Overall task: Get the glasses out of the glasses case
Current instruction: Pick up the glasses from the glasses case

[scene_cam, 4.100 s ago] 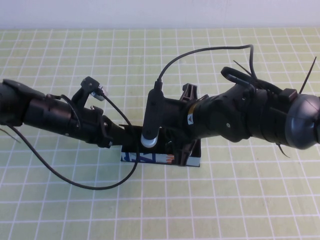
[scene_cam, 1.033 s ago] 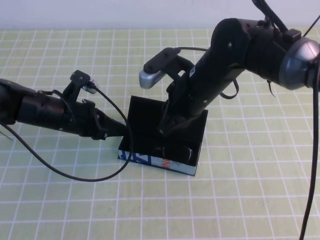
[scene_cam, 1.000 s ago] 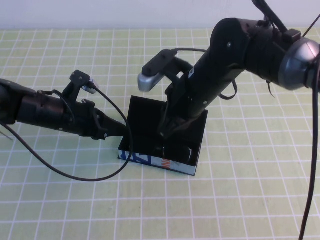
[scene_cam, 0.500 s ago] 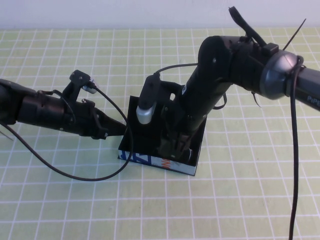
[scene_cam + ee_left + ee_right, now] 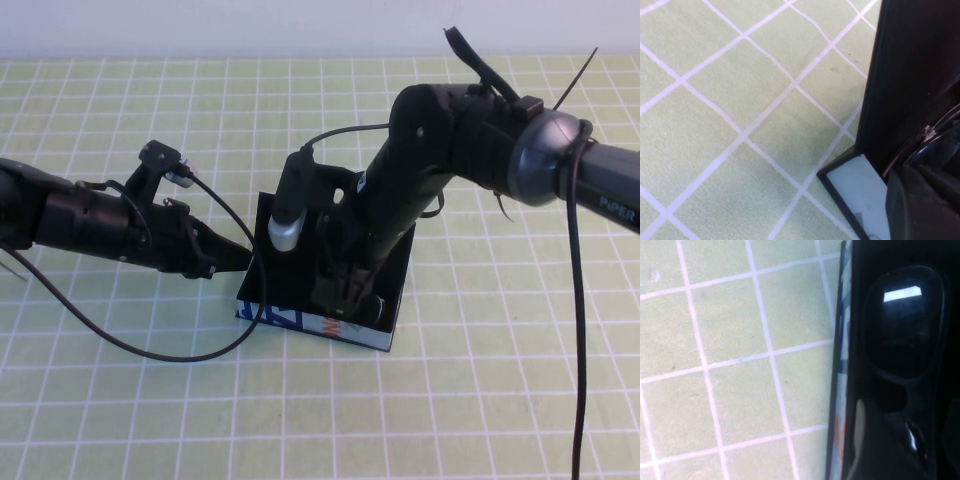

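Note:
The glasses case [image 5: 300, 322] lies open in the middle of the mat, its black lid [image 5: 285, 225] raised at the back and its light blue printed front toward me. The black glasses [image 5: 372, 306] lie inside along the front wall. In the right wrist view one dark lens [image 5: 905, 325] shows beside the case front [image 5: 842, 365]. My right gripper [image 5: 345, 293] reaches down into the case, open, with its fingers [image 5: 872, 440] astride the glasses' bridge. My left gripper [image 5: 240, 262] is shut, its tip against the case's left end [image 5: 860, 187].
The table is covered by a green mat with a white grid [image 5: 150, 400]. A black cable [image 5: 150, 355] loops from the left arm down onto the mat in front of the case. The right arm's bulk hangs over the case's back half.
The lid has gone from closed to open. My right gripper has swung down from above the lid into the case, onto the glasses. The left gripper has stayed at the case's left end.

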Controlling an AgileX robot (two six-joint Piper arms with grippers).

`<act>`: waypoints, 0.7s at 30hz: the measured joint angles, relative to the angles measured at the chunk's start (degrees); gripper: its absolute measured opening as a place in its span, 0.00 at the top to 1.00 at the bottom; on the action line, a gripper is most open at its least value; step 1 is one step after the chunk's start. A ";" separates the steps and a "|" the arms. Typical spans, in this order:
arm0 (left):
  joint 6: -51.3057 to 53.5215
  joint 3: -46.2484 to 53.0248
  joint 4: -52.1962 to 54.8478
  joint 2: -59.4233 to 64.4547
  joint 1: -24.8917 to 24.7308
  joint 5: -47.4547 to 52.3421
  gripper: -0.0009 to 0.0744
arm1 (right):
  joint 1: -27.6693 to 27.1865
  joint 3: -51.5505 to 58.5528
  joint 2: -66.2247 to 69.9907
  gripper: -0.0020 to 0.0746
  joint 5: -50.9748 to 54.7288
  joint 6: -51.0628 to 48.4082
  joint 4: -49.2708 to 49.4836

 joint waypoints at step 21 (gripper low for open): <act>0.00 0.00 0.00 0.00 0.00 -0.07 0.99 | 0.62 0.00 2.19 0.61 -3.86 -0.83 -1.96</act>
